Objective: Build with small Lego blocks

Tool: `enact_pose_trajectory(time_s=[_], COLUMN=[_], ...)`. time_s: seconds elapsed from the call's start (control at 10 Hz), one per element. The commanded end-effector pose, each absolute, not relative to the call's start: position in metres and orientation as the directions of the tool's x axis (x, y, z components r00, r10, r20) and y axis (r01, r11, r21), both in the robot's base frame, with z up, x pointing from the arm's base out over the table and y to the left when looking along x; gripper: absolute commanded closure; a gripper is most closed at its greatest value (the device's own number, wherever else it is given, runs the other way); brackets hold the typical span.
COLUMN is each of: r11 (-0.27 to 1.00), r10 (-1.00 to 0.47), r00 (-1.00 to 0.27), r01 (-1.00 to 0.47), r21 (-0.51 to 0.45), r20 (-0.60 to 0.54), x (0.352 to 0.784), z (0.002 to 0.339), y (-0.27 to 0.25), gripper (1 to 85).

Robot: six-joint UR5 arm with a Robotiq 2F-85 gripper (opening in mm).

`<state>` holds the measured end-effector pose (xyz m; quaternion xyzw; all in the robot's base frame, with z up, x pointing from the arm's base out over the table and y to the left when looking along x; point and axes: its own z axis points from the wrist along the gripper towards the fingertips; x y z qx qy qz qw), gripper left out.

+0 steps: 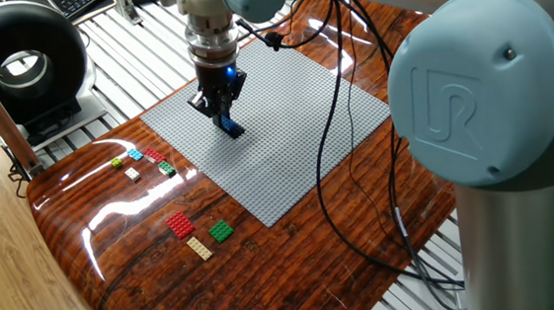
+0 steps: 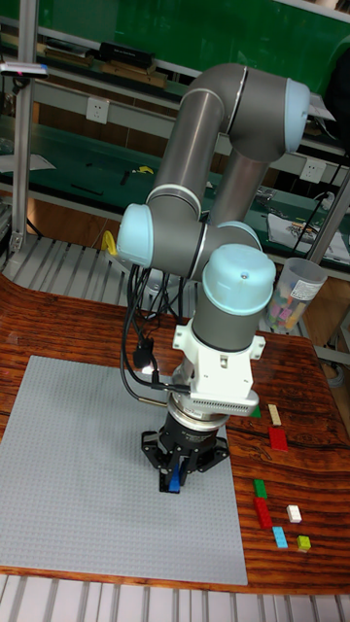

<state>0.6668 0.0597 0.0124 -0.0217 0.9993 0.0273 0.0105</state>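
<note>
My gripper (image 1: pixel 223 118) (image 2: pixel 176 473) points down onto the grey baseplate (image 1: pixel 286 144) (image 2: pixel 87 466) near its left part. A small dark blue brick (image 1: pixel 231 129) (image 2: pixel 175 480) sits between the fingertips, touching the plate, and the fingers are shut on it. Loose small Lego blocks lie on the wooden table beside the plate: a red one (image 1: pixel 179 223) (image 2: pixel 278 438), a tan one (image 1: pixel 199 247) (image 2: pixel 274 415) and a green one (image 1: pixel 222 231). A cluster nearby has yellow-green (image 1: pixel 116 163), light blue (image 1: pixel 135 154), white (image 1: pixel 132 172) (image 2: pixel 294 513) and red (image 1: pixel 153 156) ones.
A black ring-shaped device (image 1: pixel 18 64) stands at the back left, off the table. Black cables (image 1: pixel 339 130) hang from the arm across the baseplate's right side. A clear cup (image 2: pixel 294 292) stands at the table's far edge in the tall view.
</note>
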Motion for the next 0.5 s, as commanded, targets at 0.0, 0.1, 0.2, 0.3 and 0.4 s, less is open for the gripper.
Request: enact_pose_trajectory(time_s=[0.0,0.1,0.2,0.3,0.4], r11=[0.997,0.998,0.997,0.998,0.998], r10=[-0.032,-0.032,-0.027,-0.019,-0.009], r00=[-0.999,-0.999,-0.999,-0.999,-1.0], r01=[-0.033,-0.033,-0.029,-0.021,-0.01], r21=[0.063,0.062,0.065,0.062,0.059], r20=[-0.023,-0.023,-0.024,-0.027,-0.026], x=[0.6675,0.6676,0.6681,0.6696,0.6704], z=[0.0132,0.0131,0.0129,0.0125,0.0125], y=[0.0622,0.0618,0.063,0.0627,0.0623], gripper=[84.0,81.3,79.7,79.7,79.7])
